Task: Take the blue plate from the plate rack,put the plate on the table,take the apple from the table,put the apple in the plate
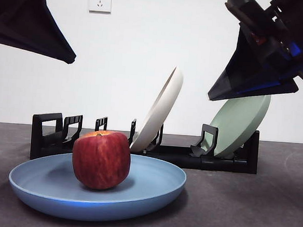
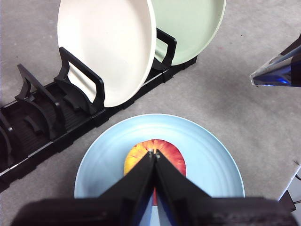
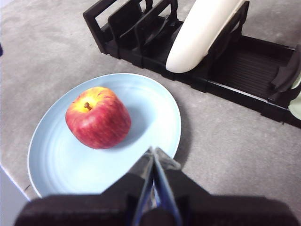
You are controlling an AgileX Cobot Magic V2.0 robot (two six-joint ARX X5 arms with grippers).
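The blue plate (image 1: pixel 151 189) lies flat on the table (image 1: pixel 249 208) in front of the plate rack (image 1: pixel 46 137). The dark-red apple (image 1: pixel 101 159) stands upright in the plate, at about its middle. The plate (image 2: pixel 207 160) and apple (image 2: pixel 141 153) also show in the left wrist view, and the plate (image 3: pixel 150 117) and apple (image 3: pixel 98 117) in the right wrist view. My left gripper (image 2: pixel 154 153) is shut and empty, raised above the apple. My right gripper (image 3: pixel 153 151) is shut and empty, raised to the right of the plate.
The rack (image 3: pixel 235 70) holds a cream-white plate (image 1: pixel 159 111) leaning in its middle and a sage-green plate (image 1: pixel 239 125) at its right end. Its left slots are empty. A white wall with a socket (image 1: pixel 100 0) stands behind.
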